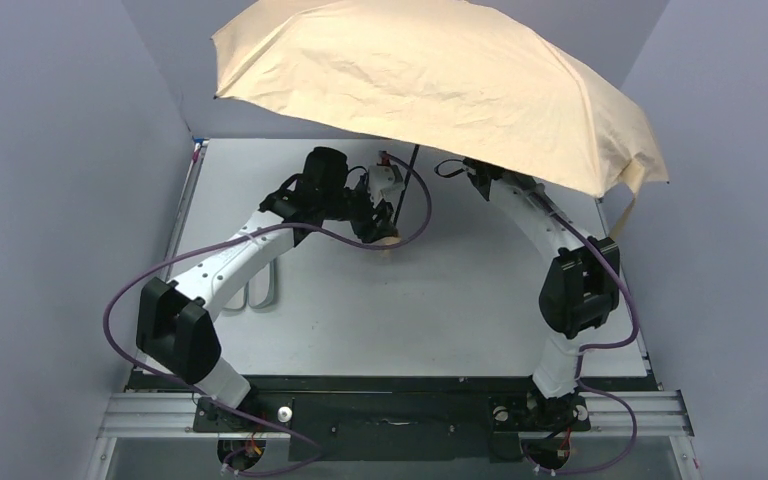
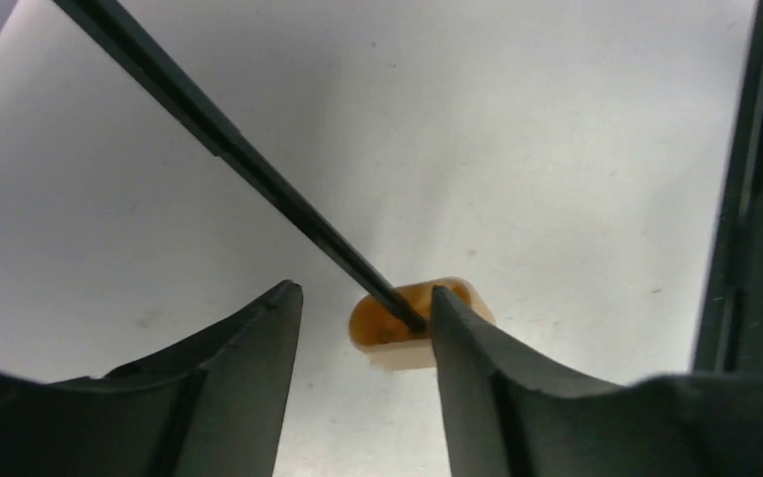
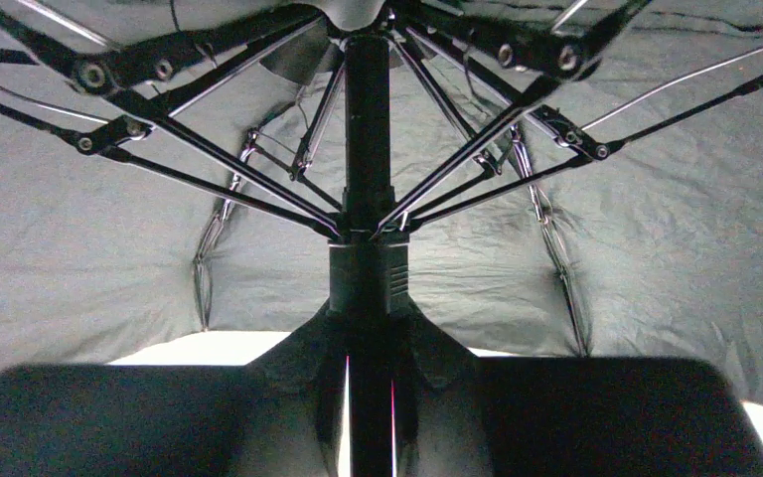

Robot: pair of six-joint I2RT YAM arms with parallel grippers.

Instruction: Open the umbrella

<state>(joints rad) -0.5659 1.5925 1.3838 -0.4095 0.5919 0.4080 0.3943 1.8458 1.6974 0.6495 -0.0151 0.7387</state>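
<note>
One umbrella (image 1: pixel 430 90) stands open above the far side of the bench (image 1: pixel 460 300), creased tan fabric domed over thin metal ribs (image 3: pixel 209 179). The right pincer (image 3: pixel 370 343) is clamped on its black shaft (image 2: pixel 209 129). The left pincer (image 2: pixel 366 298) gapes, gripping nothing, with the rounded tan handle (image 2: pixel 407 333) just beyond its fingers.
</note>
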